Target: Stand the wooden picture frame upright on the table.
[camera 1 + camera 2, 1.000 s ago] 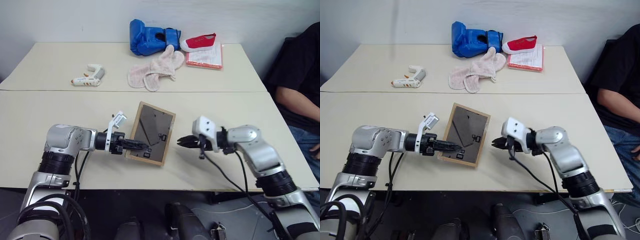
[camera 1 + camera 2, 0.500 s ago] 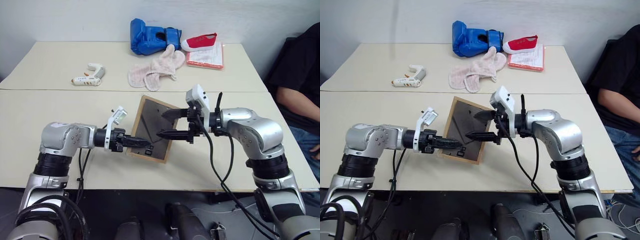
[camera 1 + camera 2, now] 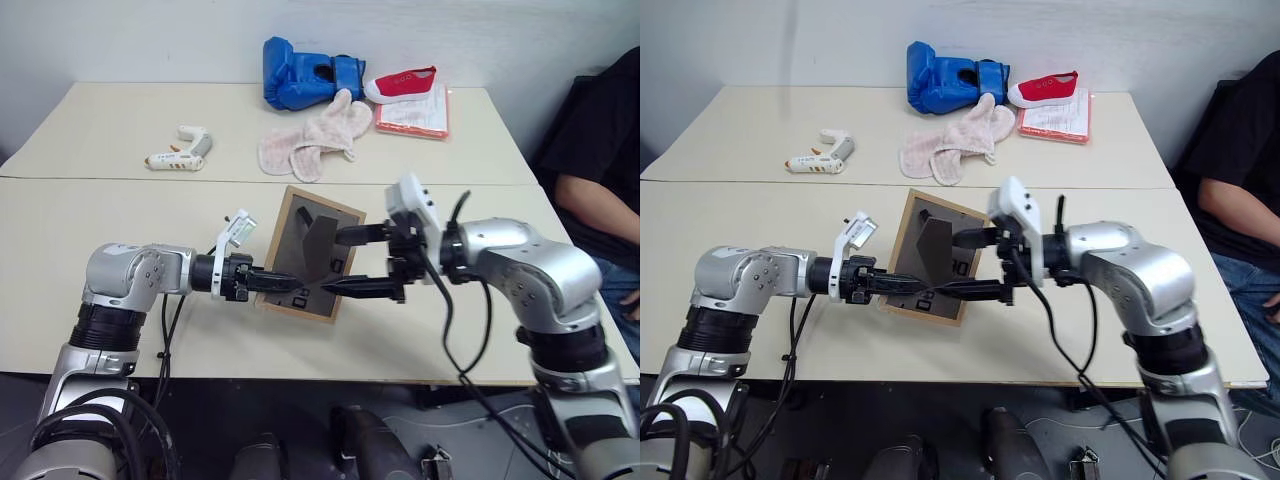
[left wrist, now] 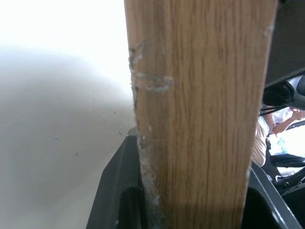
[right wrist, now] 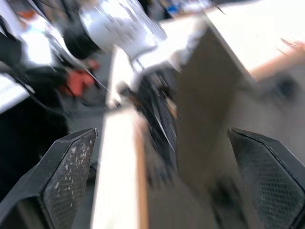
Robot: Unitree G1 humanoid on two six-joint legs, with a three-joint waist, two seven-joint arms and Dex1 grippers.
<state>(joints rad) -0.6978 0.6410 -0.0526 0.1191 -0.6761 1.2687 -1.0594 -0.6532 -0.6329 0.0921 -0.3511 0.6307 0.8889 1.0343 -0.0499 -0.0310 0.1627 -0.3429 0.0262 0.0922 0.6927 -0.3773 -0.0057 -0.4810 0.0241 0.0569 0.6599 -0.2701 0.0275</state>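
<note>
The wooden picture frame is tilted up over the table, dark grey backing toward me, and its easel stand is folded out. My left gripper is shut on the frame's lower left edge. In the left wrist view the wood edge sits between its fingers. My right gripper is open, one finger above and one below the stand, in front of the backing. The right wrist view shows its fingertips spread wide. The picture side is hidden.
At the table's far side lie a blue boxing glove, a red shoe, a pink-edged clipboard, a pink cloth and a white glue gun. A person sits at the right edge.
My right gripper has opened, risen and swung left from beside the frame to its backing. The frame has tipped up steeper and its easel stand now sticks out.
</note>
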